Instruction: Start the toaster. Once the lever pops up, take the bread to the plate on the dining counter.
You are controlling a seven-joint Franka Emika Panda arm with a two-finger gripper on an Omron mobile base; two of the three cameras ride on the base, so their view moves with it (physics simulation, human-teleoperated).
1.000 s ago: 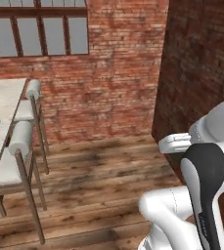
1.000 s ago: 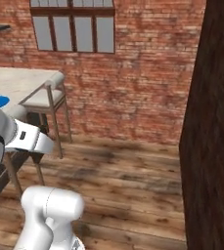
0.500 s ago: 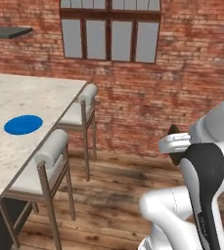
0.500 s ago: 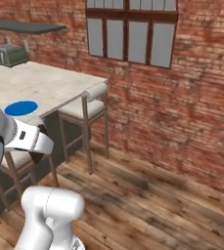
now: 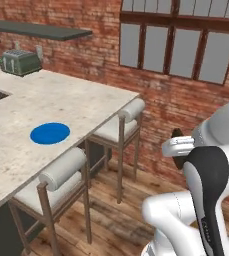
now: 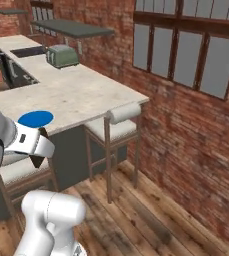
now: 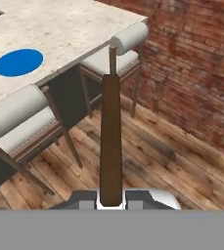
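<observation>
The fingers (image 7: pixel 111 201) pinch a dark brown bread slice (image 7: pixel 111 141) edge-on, held out above the wooden floor (image 7: pixel 172 161). To finish well, the robot should probably close in on the tabletop (image 5: pixel 61 107), keep the slice level and lower it squarely onto the blue plate (image 5: pixel 50 133) beyond two padded stools (image 5: pixel 66 172). Farthest off, the green toaster (image 5: pixel 20 62) sits near the brick wall (image 5: pixel 101 55).

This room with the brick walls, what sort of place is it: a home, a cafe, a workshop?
Most likely a home kitchen with a dining area: a stone-topped dining counter with padded stools drawn up to it, a blue plate on top, and a green toaster at the far end.
</observation>
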